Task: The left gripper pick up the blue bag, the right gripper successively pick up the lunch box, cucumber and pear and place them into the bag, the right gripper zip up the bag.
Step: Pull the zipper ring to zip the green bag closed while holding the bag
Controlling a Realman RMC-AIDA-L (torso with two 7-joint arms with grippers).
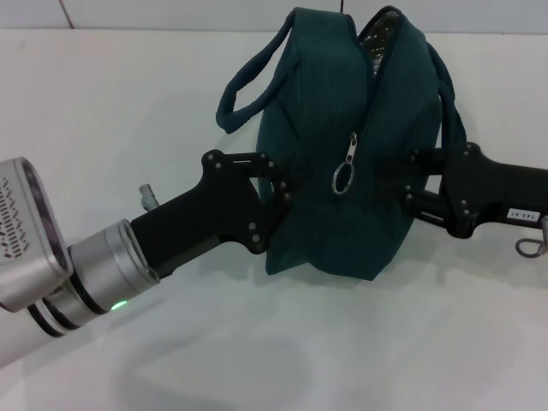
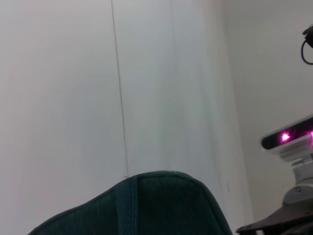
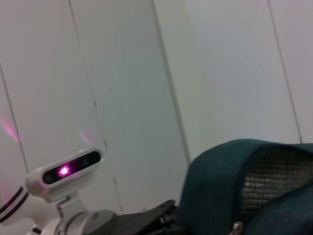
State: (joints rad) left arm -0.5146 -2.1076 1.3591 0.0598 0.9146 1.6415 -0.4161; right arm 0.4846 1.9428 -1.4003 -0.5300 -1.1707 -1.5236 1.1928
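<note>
Bag [image 1: 377, 197] upright on the white table [image 1: 128, 103], pinned between two grippers. Left gripper [image 1: 278, 193] against the near flank, fingers pressed into the fabric; they stand nearly closed, cloth most likely pinched between them. Right gripper [image 1: 411, 184] tight against the opposite flank, fingertips lost in the teal folds; spread impossible to tell, likewise any real grasp. Zipper pull [image 1: 344, 175] hanging between the two, just ahead of the left fingers, ring dangling free. Seam closed from the pull downward; above it, a gap at the top, silver lining [image 1: 377, 38] showing through. Same lining visible from the right wrist [image 3: 274, 181], just beyond that gripper. Handles [image 1: 248, 86] looping up and away over both grippers.

No lunch box, cucumber or pear anywhere on the table around the grippers; by all appearance already packed inside, though the contents stay hidden. Loading likely finished, then. Zipping apparently under way but not complete: top stretch open. Left to do, by this reading: taking the ring pull and running it along the remaining seam.
</note>
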